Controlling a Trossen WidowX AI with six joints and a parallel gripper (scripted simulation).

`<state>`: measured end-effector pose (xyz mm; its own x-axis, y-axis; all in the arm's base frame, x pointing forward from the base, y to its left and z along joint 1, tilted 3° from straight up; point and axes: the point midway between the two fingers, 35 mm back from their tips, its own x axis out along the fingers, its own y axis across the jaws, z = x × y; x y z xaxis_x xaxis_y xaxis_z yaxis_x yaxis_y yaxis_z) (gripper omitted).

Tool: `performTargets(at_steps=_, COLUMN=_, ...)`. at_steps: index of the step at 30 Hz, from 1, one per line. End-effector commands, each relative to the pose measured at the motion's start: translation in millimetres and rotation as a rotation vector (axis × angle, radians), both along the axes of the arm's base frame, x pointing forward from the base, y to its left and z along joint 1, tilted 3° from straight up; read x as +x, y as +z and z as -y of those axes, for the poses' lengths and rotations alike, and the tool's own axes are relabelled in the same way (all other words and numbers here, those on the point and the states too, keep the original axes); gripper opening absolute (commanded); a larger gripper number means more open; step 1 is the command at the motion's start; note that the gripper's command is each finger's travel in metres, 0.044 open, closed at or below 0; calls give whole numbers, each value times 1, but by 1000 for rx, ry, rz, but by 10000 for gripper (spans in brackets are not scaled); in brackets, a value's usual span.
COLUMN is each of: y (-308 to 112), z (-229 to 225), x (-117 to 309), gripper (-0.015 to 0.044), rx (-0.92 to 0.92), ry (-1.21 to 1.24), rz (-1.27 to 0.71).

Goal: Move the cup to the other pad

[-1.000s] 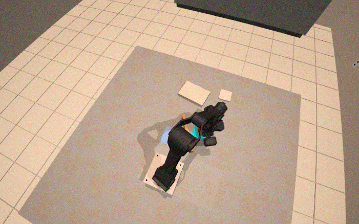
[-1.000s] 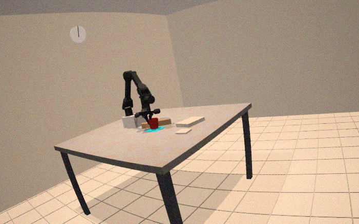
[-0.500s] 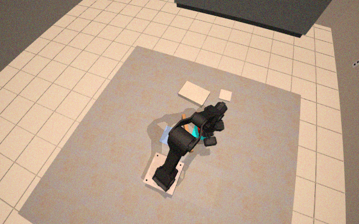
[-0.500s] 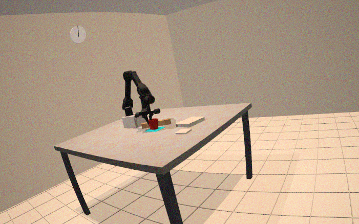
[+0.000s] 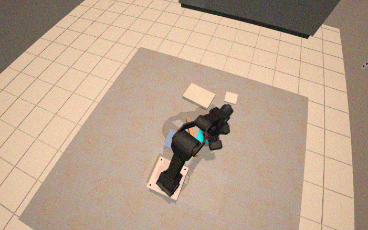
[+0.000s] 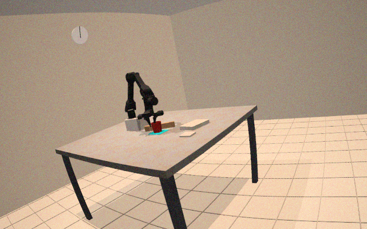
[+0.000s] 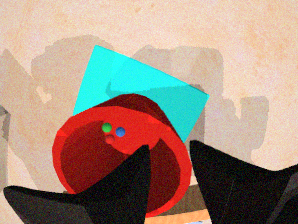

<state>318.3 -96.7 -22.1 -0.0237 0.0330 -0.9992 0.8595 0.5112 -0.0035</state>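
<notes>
The red cup (image 6: 156,127) (image 7: 125,202) stands upright on the cyan pad (image 5: 199,136) (image 6: 164,131) (image 7: 125,75). A green marble (image 7: 106,128), a blue marble (image 7: 120,132) and a reddish marble (image 7: 110,139) lie inside it. My gripper (image 7: 169,149) is open at the cup's rim, with one finger inside the cup and the other outside; the near wall runs between them, with a gap. In the top view, the arm hides most of the cup and the fingertips. A blue pad (image 5: 168,139) shows partly beside the arm.
An orange-brown bar (image 5: 189,125) (image 6: 169,124) stands between the two pads, close to the cup. A large pale slab (image 5: 199,95) (image 6: 195,124) and a small pale tile (image 5: 231,97) (image 6: 187,134) lie beyond. A pale grey block (image 6: 132,125) under the arm is its base mount.
</notes>
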Motion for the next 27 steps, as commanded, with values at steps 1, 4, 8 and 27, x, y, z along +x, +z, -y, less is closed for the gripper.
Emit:
performTargets(at_steps=1, y=10, z=1, x=3, gripper=128, rx=-4, ry=1, rz=8)
performTargets(at_steps=4, y=16, z=1, x=3, gripper=128, rx=-5, ry=1, rz=8)
performTargets(at_steps=8, y=23, z=1, x=3, gripper=128, rx=-5, ry=2, rz=8)
performTargets(at_steps=27, y=43, z=-1, x=-1, gripper=206, rx=-1, ry=2, rz=2)
